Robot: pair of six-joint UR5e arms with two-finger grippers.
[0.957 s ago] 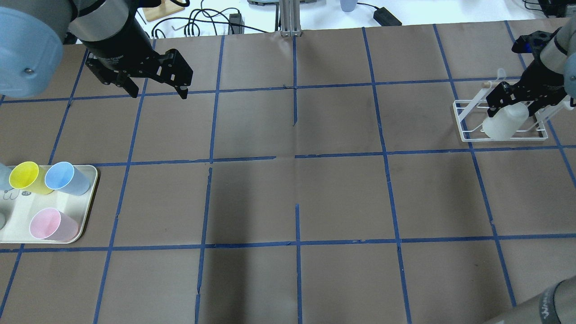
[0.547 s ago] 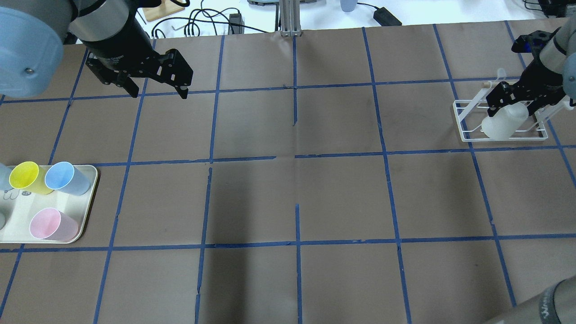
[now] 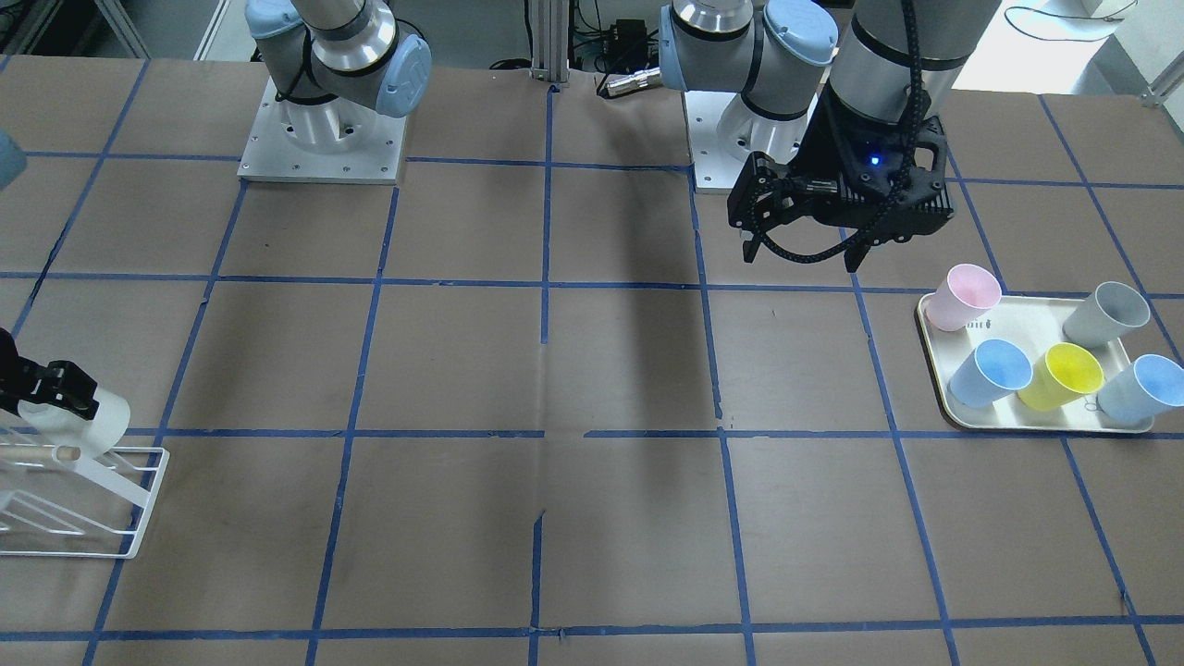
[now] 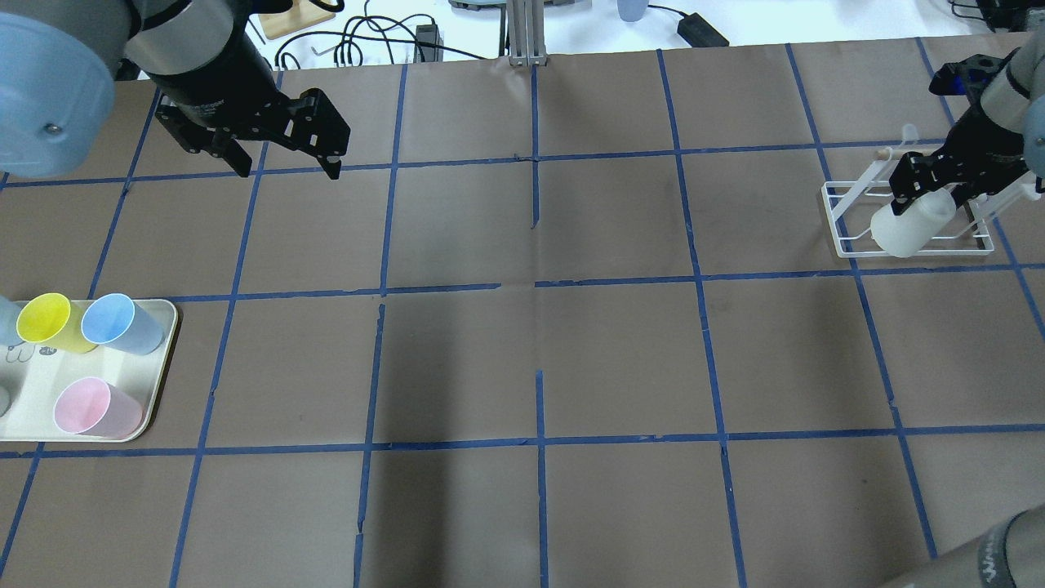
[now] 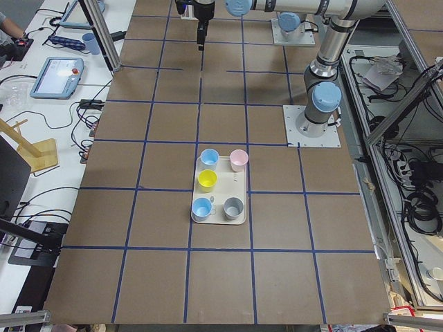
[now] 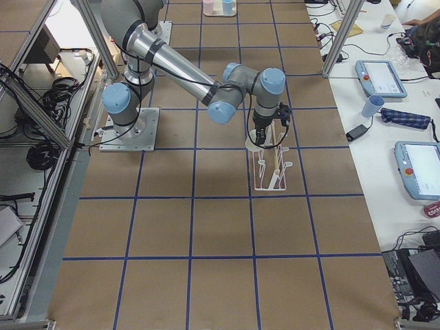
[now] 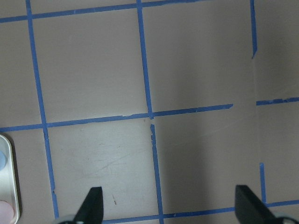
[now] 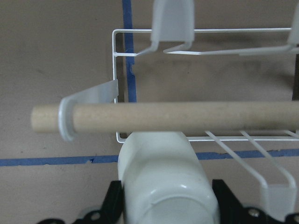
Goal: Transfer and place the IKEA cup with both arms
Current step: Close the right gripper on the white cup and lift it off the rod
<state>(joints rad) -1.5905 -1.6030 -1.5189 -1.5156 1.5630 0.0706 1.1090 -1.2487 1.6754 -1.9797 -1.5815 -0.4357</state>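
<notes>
Robotics lab. Left arm (image 3: 749,42) and right arm (image 3: 347,51) are standing bolted to a table (image 4: 620,359) wearing brown paper gridded in blue tape (image 4: 457,287). Teach pendants (image 6: 380,77), cables (image 5: 419,200) and aluminium framing (image 4: 526,33) are crowding its edges.

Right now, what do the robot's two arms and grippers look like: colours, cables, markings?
The left arm and right arm are silver-grey tubes with light blue joint caps. A black ribbed cable runs down the left one. The left gripper and right gripper are black two-finger units; the left shows a small blue light.
</notes>
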